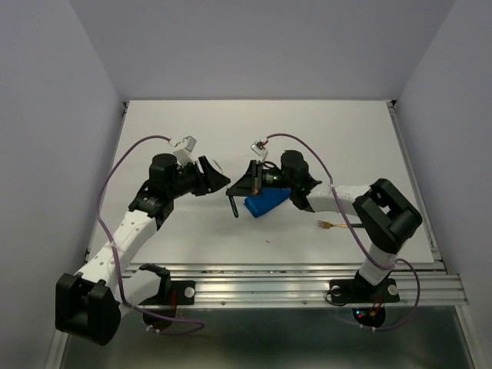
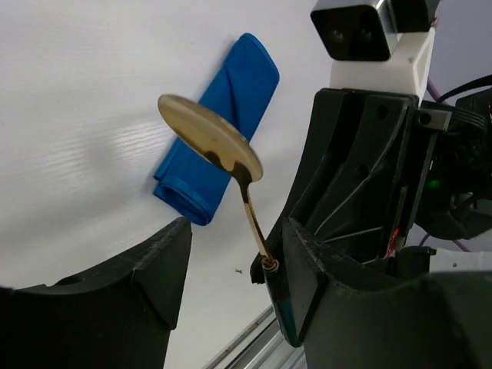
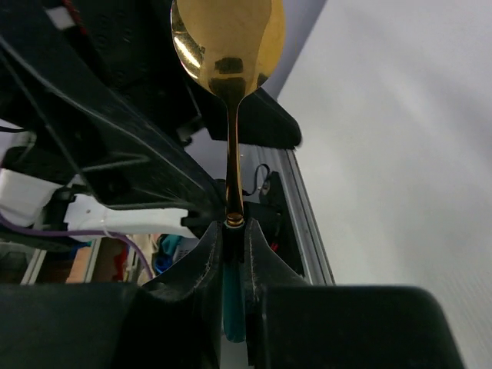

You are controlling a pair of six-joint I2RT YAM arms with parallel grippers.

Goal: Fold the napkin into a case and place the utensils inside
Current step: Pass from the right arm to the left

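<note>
When viewed from above, found both arms meeting over the middle of the table (image 1: 192, 123). Traced left arm (image 1: 127, 231) from the near-left corner up and inward. Found left gripper (image 2: 237, 227) open, jaws standing wide apart, gripping nothing. Noted spoon (image 2: 209, 137) in that gap, gold bowl tilted up and away, thin neck running down to the green handle close against the inner face of one finger (image 2: 311, 292); could not tell whether touching or just clear. Found right gripper (image 3: 233, 231) closed on the spoon, jaws pinching the top of the green handle just below the gold neck, bowl standing out past the tips. Confirmed spoon held clear of the table, between the two grippers. Located napkin (image 1: 265, 203) just right of the spoon, lying flat on the table under the right gripper, folded to a narrow blue packet, layered edges visible at one short end. Located fork (image 1: 332, 225) farther right, lying on the table apart from the napkin and close beside the right arm (image 1: 384, 219), gold head showing, handle not made out. Traced right arm from the near-right corner inward to the left
</note>
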